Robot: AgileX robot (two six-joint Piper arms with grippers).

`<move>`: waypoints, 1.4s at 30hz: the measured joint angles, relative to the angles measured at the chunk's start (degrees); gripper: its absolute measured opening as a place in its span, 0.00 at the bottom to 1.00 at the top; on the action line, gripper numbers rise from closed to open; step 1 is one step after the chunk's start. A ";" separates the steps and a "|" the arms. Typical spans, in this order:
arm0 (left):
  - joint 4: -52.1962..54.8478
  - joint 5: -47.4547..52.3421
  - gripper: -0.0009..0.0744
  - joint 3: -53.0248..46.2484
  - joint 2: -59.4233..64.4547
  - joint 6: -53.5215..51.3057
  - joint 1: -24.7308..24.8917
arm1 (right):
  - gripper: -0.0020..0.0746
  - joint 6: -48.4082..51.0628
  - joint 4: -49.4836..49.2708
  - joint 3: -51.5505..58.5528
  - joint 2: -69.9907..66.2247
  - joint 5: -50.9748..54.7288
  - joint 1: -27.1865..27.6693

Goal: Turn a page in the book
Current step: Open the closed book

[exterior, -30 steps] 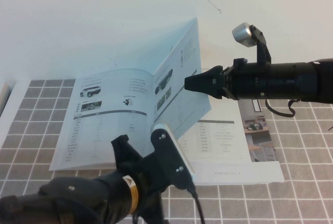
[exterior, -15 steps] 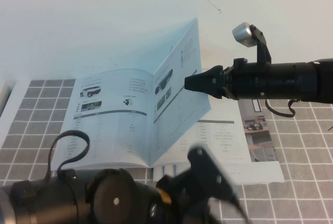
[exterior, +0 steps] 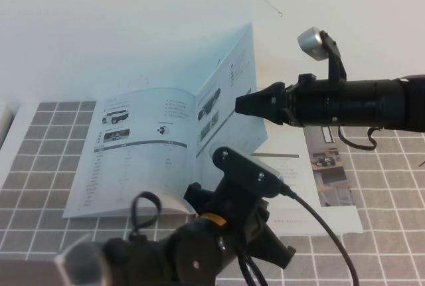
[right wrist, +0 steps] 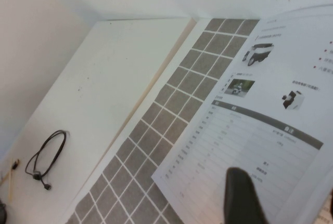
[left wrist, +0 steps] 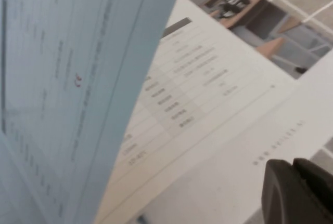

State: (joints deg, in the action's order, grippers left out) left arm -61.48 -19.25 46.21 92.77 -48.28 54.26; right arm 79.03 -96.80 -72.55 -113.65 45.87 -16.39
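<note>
The book (exterior: 143,146) lies open on the tiled mat, its pages printed with small vehicle photos and grey-headed tables. One page (exterior: 226,133) stands upright from the spine. My right gripper (exterior: 240,105) reaches in from the right and is wide open beside that page near its outer edge. In the right wrist view one of its fingers (right wrist: 240,198) shows in front of the book's left page (right wrist: 250,130). My left gripper (left wrist: 293,164) is shut and empty, low over the front of the book's right page (left wrist: 208,109), beside the raised page (left wrist: 78,78). In the high view the left arm (exterior: 219,233) fills the foreground.
A wider brochure with coloured room photos (exterior: 335,173) lies under the book at the right and shows in the left wrist view (left wrist: 244,11). The grey tiled mat (exterior: 40,160) covers the white table. A black cable loop (right wrist: 44,159) lies on the white surface to the left.
My left arm has swung and rolled in the foreground, its wrist now close to the front of the book near the spine. The right gripper and the raised page have not moved.
</note>
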 joint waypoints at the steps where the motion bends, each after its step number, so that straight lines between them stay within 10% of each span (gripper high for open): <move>1: 0.87 -2.26 0.01 0.00 1.52 0.43 0.14 | 0.49 0.00 0.00 0.00 0.00 0.10 0.00; 27: 4.61 -19.66 0.01 0.44 6.91 -0.11 -0.53 | 0.49 2.19 3.70 0.00 1.47 9.25 5.15; 34: 5.05 -19.66 0.01 0.44 6.91 -0.98 -0.53 | 0.13 0.07 15.53 -0.04 3.85 -2.04 7.39; 42: 5.05 -19.66 0.01 0.44 6.91 -1.83 -0.62 | 0.03 -7.35 24.67 -0.04 -0.56 -7.77 3.76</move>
State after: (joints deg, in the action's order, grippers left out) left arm -56.43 -38.91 46.65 99.68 -50.11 53.64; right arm 71.68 -72.13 -72.59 -114.21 38.09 -12.63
